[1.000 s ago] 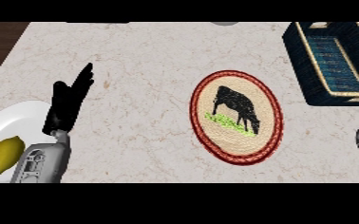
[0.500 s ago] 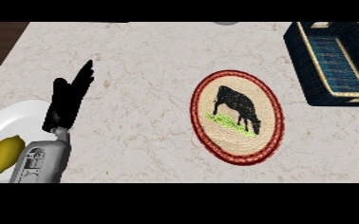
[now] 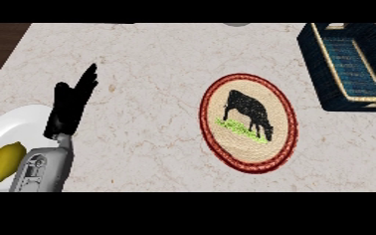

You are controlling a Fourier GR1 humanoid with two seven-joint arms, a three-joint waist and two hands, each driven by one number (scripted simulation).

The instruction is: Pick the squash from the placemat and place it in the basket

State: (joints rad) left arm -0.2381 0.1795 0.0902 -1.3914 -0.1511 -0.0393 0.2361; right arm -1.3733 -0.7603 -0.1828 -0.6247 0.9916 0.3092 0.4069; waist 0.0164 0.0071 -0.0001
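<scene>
A: Left robot hand [image 3: 71,107] at 9 o'clock of the view, fingers straight and held together, pointing toward 1 o'clock, holding nothing. Right robot hand not in view.

B: Placemat [image 3: 249,123]?

A: Just right of centre, toward 4 o'clock. Red-rimmed oval with a black cow on it. Nothing lies on it. No squash there that I can see.

B: Then where is the squash?

A: Only candidate: a yellow object [image 3: 10,160] at the left edge, 8 o'clock, lying on a white plate [image 3: 29,122]. Partly cut off by the frame and the forearm; cannot confirm it is the squash.

B: Basket [image 3: 342,65]?

A: Dark blue, tan rim, at 2 o'clock, partly out of frame. Well apart from the left robot hand.

B: Risks?

A: Reaching for the bare placemat would close on nothing. If the yellow object is the target, the plate rim could let it slide. The long carry across the tabletop [image 3: 147,55] to 2 o'clock may exceed the left arm's reach.
</scene>
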